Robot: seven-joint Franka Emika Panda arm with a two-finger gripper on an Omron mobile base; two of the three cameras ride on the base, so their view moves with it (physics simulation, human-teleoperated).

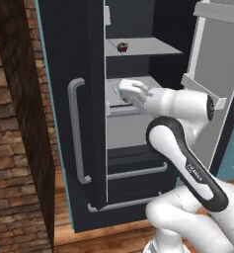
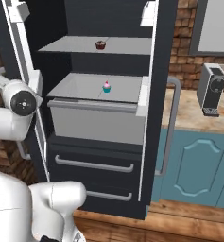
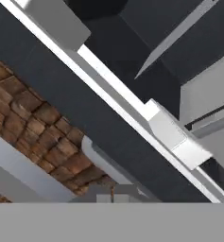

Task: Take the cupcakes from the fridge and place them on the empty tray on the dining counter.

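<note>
Fridge (image 2: 104,156): black, right door swung wide, left door open; light grey shelves inside.
Cupcakes: chocolate one (image 2: 100,45) on the upper shelf; pink-frosted, teal-wrapped one (image 2: 107,87) on the shelf below. Both tiny, upright, untouched.
Gripper (image 1: 124,92): at the fridge opening, jaws clenched on nothing visible.
Risk: clenched jaws would knock over a cupcake instead of grasping; the arm may snag an open door (image 1: 214,79).

In front of me the fridge (image 2: 108,142) stands open. One cupcake (image 2: 101,45) sits on its top shelf (image 2: 75,46), another cupcake (image 2: 107,87) below it.
</note>
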